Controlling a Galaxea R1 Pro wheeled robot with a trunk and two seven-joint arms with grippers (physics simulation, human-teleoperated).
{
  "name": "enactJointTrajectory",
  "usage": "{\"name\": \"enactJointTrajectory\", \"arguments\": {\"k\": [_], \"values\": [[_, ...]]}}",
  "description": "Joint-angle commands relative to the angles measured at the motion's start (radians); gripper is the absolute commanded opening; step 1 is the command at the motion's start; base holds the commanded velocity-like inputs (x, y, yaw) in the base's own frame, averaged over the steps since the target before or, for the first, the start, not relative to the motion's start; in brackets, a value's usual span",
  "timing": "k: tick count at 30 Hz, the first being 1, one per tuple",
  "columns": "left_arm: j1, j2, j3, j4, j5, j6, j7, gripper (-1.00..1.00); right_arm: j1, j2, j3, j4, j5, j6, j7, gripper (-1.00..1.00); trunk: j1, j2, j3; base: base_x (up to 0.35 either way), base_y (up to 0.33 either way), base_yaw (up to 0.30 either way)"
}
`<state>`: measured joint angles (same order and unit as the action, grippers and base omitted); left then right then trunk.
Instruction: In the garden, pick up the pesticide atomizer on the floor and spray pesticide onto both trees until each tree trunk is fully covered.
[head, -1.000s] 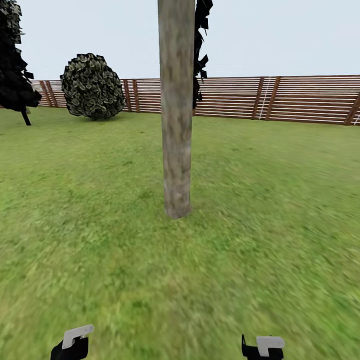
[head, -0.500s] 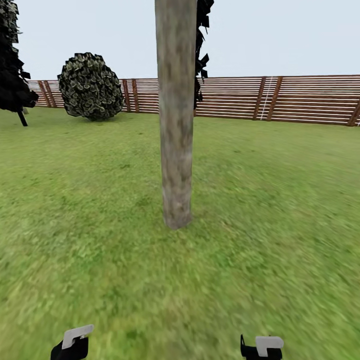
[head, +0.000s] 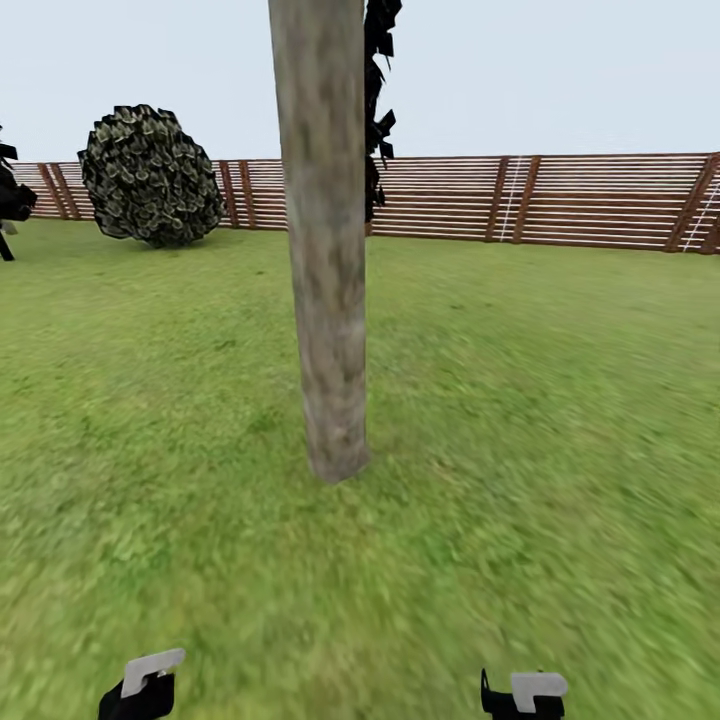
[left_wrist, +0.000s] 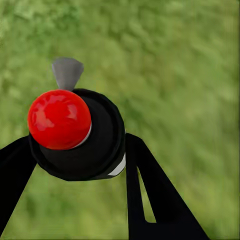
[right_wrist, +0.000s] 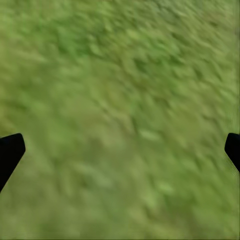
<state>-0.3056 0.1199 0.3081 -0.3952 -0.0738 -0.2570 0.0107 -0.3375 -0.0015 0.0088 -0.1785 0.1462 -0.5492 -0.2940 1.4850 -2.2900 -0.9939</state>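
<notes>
One tree trunk (head: 325, 300), thick, pale grey-brown and mottled, rises from the grass floor (head: 540, 450) straight ahead in the head view. No pesticide specks show on its bark. The pesticide atomizer (left_wrist: 80, 135), a black body with a red round cap and a grey nozzle, sits between the black fingers of my left gripper (left_wrist: 75, 165), which is shut on it. In the head view the left gripper (head: 145, 685) is low at the bottom left edge. My right gripper (head: 525, 693) is at the bottom right. In the right wrist view the right gripper (right_wrist: 120, 150) is open over blurred grass.
A brown slatted fence (head: 560, 200) runs along the back of the lawn. A round leafy bush (head: 150, 175) stands at the far left by the fence. Black conifer foliage (head: 378, 90) hangs behind the trunk, and another dark conifer (head: 12, 200) is at the left edge.
The view has moved closer and swung right: the trunk looks larger and sits further left, as do the bush and fence. Both grippers keep their places in the view.
</notes>
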Motion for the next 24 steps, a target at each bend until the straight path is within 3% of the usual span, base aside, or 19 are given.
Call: {"name": "enactJointTrajectory", "arguments": {"k": [1, 5, 8, 12, 13, 18, 19, 20, 21, 23, 24], "values": [[-0.001, 0.004, -0.001, -0.005, -0.002, 0.0, -0.001, -1.0, 0.0, -0.001, 0.0, -0.005, 0.001, 0.0, 0.0, 1.0, 0.0, 0.0, 0.0, 0.34, 0.0, -0.014], [-0.016, 0.035, -0.013, -0.015, -0.063, 0.01, -0.007, -1.0, 0.0, -0.006, 0.003, -0.1, 0.007, 0.004, 0.042, 1.0, 0.0, 0.0, 0.0, 0.266, -0.028, -0.002], [-0.017, 0.044, -0.012, -0.015, -0.128, 0.012, -0.039, -1.0, 0.0, -0.012, 0.003, -0.183, 0.015, 0.008, 0.15, 1.0, 0.0, 0.0, 0.0, 0.066, -0.006, 0.0], [-0.046, 0.068, -0.011, -0.041, -0.238, 0.016, -0.186, -1.0, -0.016, -0.016, 0.003, -0.256, 0.081, 0.073, 0.301, 1.0, 0.0, 0.0, 0.0, 0.015, -0.001, 0.0], [-0.056, 0.071, -0.011, -0.045, -0.251, 0.017, -0.215, -1.0, -0.024, -0.017, 0.003, -0.262, 0.101, 0.089, 0.322, 1.0, 0.0, 0.0, 0.0, 0.005, 0.0, 0.0], [-0.169, 0.092, -0.012, -0.061, -0.372, 0.086, -0.553, -1.0, -0.152, -0.014, 0.002, -0.292, 0.367, 0.249, 0.642, 1.0, 0.0, 0.0, 0.0, 0.001, 0.0, 0.0], [-0.177, 0.093, -0.012, -0.062, -0.39, 0.097, -0.588, -1.0, -0.163, -0.013, 0.002, -0.292, 0.389, 0.26, 0.676, 1.0, 0.0, 0.0, 0.0, 0.0, 0.0, 0.0], [-0.201, 0.095, -0.011, -0.069, -0.452, 0.125, -0.692, -1.0, -0.193, -0.011, 0.002, -0.295, 0.439, 0.281, 0.77, 1.0, 0.0, 0.0, 0.0, 0.0, 0.0, 0.0], [-0.209, 0.095, -0.011, -0.072, -0.474, 0.132, -0.724, -1.0, -0.201, -0.011, 0.002, -0.296, 0.45, 0.286, 0.798, 1.0, 0.0, 0.0, 0.0, 0.0, 0.0, 0.0], [-0.233, 0.094, -0.011, -0.086, -0.557, 0.149, -0.84, -1.0, -0.233, -0.008, 0.002, -0.3, 0.48, 0.299, 0.907, 1.0, 0.0, 0.0, 0.0, 0.0, 0.0, 0.0], [-0.249, 0.09, -0.011, -0.102, -0.62, 0.157, -0.928, -1.0, -0.247, -0.006, 0.002, -0.301, 0.488, 0.303, 0.953, 1.0, 0.0, 0.0, 0.0, 0.0, 0.0, 0.0]]}}
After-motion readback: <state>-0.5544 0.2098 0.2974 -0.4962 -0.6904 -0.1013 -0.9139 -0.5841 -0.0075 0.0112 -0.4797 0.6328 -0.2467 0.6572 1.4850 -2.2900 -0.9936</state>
